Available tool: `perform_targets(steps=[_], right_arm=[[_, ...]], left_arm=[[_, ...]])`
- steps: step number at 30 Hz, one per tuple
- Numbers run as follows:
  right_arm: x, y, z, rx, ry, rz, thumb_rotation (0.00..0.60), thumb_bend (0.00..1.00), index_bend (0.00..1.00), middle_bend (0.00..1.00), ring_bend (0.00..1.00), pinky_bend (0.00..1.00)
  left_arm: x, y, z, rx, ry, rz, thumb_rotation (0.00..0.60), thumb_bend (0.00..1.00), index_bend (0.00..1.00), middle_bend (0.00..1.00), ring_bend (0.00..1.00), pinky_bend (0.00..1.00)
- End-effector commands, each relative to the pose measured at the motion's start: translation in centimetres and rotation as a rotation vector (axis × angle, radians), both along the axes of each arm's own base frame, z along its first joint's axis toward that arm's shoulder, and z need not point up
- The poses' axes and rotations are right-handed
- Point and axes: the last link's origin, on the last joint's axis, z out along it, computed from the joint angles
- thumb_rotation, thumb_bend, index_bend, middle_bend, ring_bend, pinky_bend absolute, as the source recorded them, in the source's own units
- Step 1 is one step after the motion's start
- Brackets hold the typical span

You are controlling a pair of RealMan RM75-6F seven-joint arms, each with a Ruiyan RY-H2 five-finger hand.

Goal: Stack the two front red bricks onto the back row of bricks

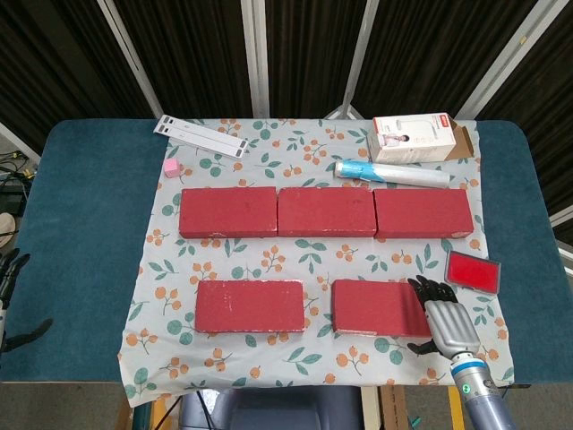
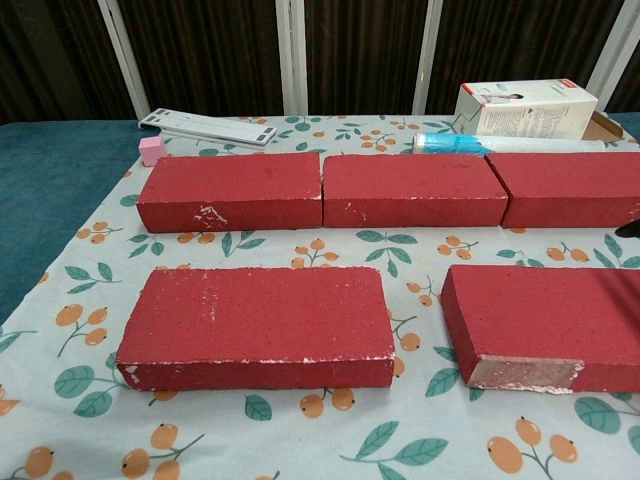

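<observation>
Head view shows the teal table (image 1: pixel 81 215) filling most of the frame, and over its middle a cloth (image 1: pixel 313 260) printed with leaves and orange berries. Across the centre of the cloth lies the back row of bricks (image 1: pixel 326 212), three red bricks set end to end and touching. Below them, toward the bottom of the frame, the two front bricks lie flat and well apart from each other: the left front brick (image 1: pixel 250 305) at lower centre-left and the right front brick (image 1: pixel 383 307) at lower centre-right. The right hand (image 1: pixel 442 318) sits at the lower right of the frame, over the right end of the right front brick, its dark fingers (image 1: pixel 433 288) spread apart and holding nothing; whether they touch the brick I cannot tell. At the lower left edge only the dark fingertips of the left hand (image 1: pixel 12 300) show, apart and with nothing in them. In the upper right sits a white carton (image 1: pixel 414 137), with a blue and white tube (image 1: pixel 391 172) lying just below it. A white strip (image 1: pixel 201 135) lies at the upper left, and a flat red pad (image 1: pixel 472 270) rests at the right edge of the cloth. Smallest is a pink cube (image 1: pixel 171 167) just below the strip.
</observation>
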Motion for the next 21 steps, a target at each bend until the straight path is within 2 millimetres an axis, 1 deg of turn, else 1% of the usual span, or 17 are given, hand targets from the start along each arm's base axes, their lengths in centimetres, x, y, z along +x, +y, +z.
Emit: perform_targets(steps=[1,9,21], right_arm=[[0.4,-0.5,-0.6,0.009,0.005,0.009,0.6,0.07,0.0,0.0,0.0,0.0],[1.4,-1.6,-1.7,0.027,0.01,0.022,0.6,0.07,0.0,0.0,0.0,0.0],[1.7,-2.2,-3.4,0.06,0.033,0.012,0.6,0.07,0.0,0.0,0.0,0.0]], left_arm=[[0.0,0.0,0.0,0.0,0.002,0.002,0.6,0.0,0.1,0.03,0.0,0.14],[0.0,0.2,-0.2,-0.002,0.008,0.007,0.6,0.0,0.1,0.03,0.0,0.14],[-0.1,0.3,-0.3,-0.007,0.015,0.012,0.6,0.0,0.1,0.04,0.0,0.14]])
